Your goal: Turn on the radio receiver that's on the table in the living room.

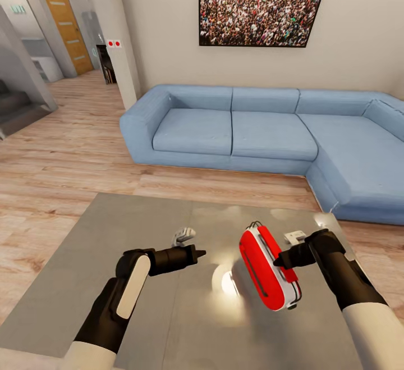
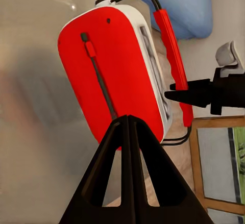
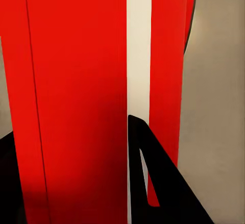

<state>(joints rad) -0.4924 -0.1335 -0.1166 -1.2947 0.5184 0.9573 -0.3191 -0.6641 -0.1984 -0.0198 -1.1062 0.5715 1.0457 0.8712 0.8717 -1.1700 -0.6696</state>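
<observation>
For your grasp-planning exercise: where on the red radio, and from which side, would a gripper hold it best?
Grip the radio by its red carrying handle, one finger on each side of the handle, coming from its right edge, where the right gripper is. It is held up off the table by that gripper, so the flat faces are exposed and the slim handle fits between the fingers.

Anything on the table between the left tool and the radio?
Nothing: in the head view, bare table with a light glare separates the left tool from the radio.
</observation>
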